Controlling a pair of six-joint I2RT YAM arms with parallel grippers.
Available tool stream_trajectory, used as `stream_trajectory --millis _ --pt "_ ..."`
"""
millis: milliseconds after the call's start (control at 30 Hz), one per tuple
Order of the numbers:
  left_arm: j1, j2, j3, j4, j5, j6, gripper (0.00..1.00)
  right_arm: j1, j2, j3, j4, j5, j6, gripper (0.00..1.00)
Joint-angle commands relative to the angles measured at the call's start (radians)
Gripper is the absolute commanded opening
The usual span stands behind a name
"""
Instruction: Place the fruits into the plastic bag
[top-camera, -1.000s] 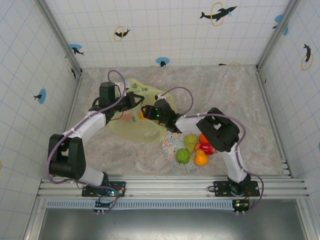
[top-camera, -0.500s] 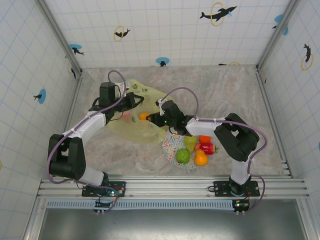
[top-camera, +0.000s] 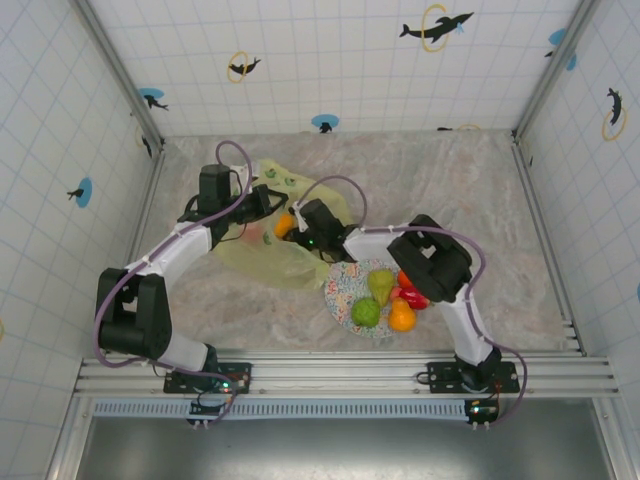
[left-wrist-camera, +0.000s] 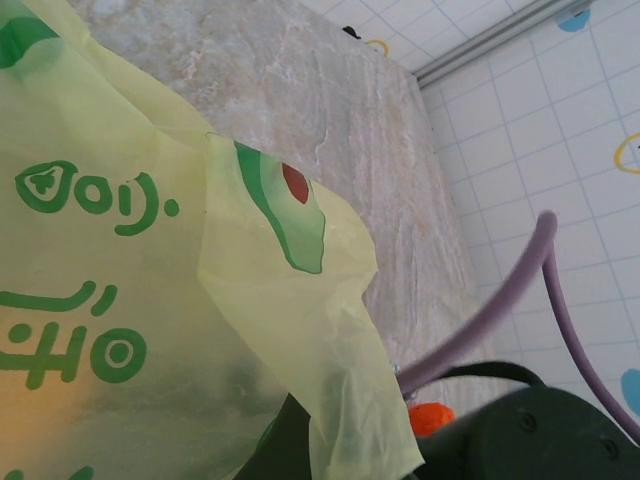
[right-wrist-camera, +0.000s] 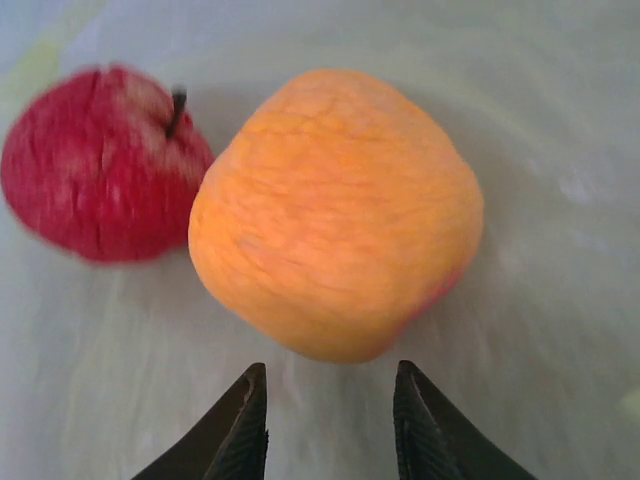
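At the right gripper (right-wrist-camera: 329, 405), the two dark fingertips stand apart with a narrow gap and nothing between them. Just beyond the tips lies an orange fruit (right-wrist-camera: 335, 215), free of both fingers. To the left of it, touching or very nearly touching, lies a red apple (right-wrist-camera: 100, 165). Both rest on the pale film of the plastic bag (right-wrist-camera: 560, 150).

From above, the right gripper (top-camera: 300, 224) sits over the bag's right part, with the orange fruit (top-camera: 284, 226) at its left. The plastic bag (top-camera: 280, 262) lies left of centre on the marbled table (top-camera: 450, 190). The left gripper (top-camera: 262, 200) is closed, pinching the bag's far-left edge; in its wrist view the yellow-green film (left-wrist-camera: 150, 300) rises close to the lens.

Near and right of the bag, touching its edge, stands a speckled plate (top-camera: 340, 290). On and beside it lie a green pear (top-camera: 380, 283), a green round fruit (top-camera: 366, 312), a second orange fruit (top-camera: 402, 316) and a red fruit (top-camera: 412, 297).
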Motion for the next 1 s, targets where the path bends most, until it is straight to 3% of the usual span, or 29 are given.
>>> stream_trajectory --millis 0,233,433,767,967 --pt "0.007 0.007 0.006 -0.008 -0.002 0.021 0.00 -0.007 0.023 0.075 0.082 -0.020 0.029 0.37" --pt "0.006 0.003 0.006 -0.008 0.000 0.020 0.00 -0.020 -0.048 -0.042 0.186 -0.021 0.024 0.39" --pt "0.007 0.003 0.007 -0.011 -0.007 0.021 0.00 -0.035 -0.172 -0.198 0.174 -0.059 -0.010 0.45" --pt "0.007 0.015 0.008 -0.017 -0.009 0.023 0.00 -0.046 -0.449 -0.377 -0.058 -0.086 -0.173 0.56" --pt "0.006 0.020 0.009 -0.020 -0.009 0.025 0.00 -0.072 -0.647 -0.422 -0.355 -0.021 -0.272 0.63"
